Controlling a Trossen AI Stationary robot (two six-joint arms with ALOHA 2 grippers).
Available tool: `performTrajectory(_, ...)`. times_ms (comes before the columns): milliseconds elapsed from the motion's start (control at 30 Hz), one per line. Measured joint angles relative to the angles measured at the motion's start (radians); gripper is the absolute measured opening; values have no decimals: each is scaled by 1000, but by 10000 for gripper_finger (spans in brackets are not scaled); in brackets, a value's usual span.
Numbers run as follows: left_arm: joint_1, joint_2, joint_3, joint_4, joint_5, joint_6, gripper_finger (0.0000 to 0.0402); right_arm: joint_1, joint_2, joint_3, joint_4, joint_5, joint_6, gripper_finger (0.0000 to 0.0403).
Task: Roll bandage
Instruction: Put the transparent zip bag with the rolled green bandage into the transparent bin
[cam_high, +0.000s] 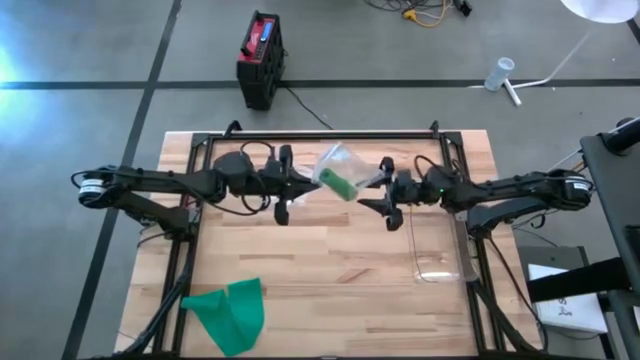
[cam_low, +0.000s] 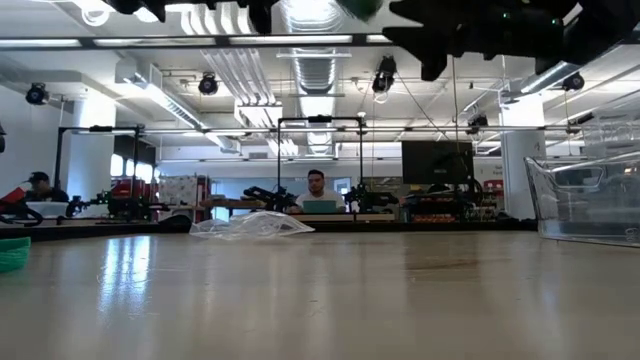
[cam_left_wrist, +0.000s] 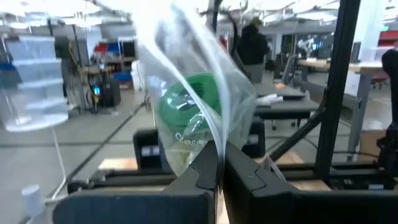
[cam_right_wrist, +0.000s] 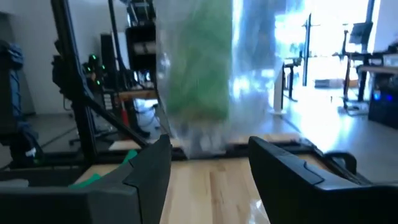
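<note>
Above the table's far half, both arms reach inward, level, toward a clear bag (cam_high: 338, 170).

The left gripper (cam_high: 296, 190) is pinched tight on the bag holding the green bandage roll (cam_high: 338, 184); the right gripper (cam_high: 386, 200) stands apart beside it. Loose green bandage (cam_high: 228, 313) lies at the near-left corner, a clear container (cam_high: 437, 240) to the right.

Two dark jointed arms with blocky black fingers (cam_right_wrist: 147, 167).

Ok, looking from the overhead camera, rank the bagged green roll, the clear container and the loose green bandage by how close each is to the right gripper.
1. Bagged green roll: just left of the right gripper, hanging between the two arms.
2. Clear container: on the table's right side, toward the near edge from that gripper.
3. Loose green bandage: far off at the near left corner.
</note>
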Motion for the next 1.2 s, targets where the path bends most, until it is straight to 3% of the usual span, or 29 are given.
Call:
performTrajectory(733, 0, 0, -1, 48, 0, 10, 0, 3, 139, 124, -12, -18, 32, 199)
performTrajectory(867, 0, 0, -2, 33, 0, 12, 0, 3, 141, 135, -15, -15, 24, 147)
performTrajectory(1033, 0, -2, -3, 12, -3, 17, 0, 2, 124, 135, -62, -21, -15, 24)
performTrajectory(1200, 0, -45, -4, -87, -6, 17, 0, 2, 40, 141, -278, 55, -66, 10)
